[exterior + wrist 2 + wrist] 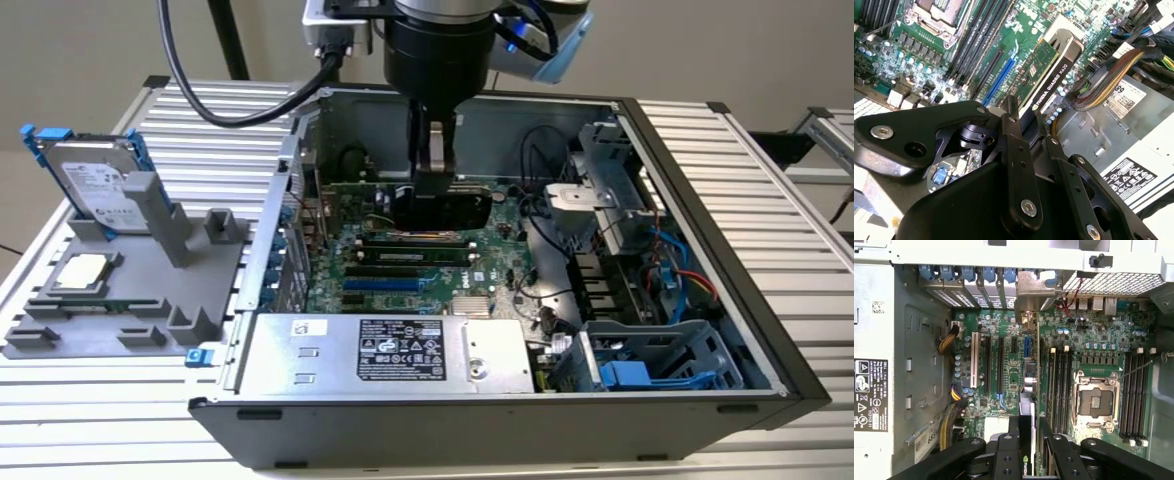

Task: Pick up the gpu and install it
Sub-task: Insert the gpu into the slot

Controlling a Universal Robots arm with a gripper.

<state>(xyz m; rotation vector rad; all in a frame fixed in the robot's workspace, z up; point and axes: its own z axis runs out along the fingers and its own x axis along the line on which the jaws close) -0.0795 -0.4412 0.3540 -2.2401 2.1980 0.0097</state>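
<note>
Green-and-black gpu [1050,75] edge-up between claw [1026,125] fingers — above motherboard [1004,365]

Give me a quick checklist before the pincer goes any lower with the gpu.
1. Grip: pincer shut on the gpu, card edge-on between the fingers: ok.
2. Position: gpu inside the open computer case, above the motherboard: ok.
3. Bracket end facing the rear slot covers: ok.
4. Card edge aligned over a slot: cannot tell.
5. Yellow cable bundle apart from the card: ok.
6. Card seated: not ok.
</note>
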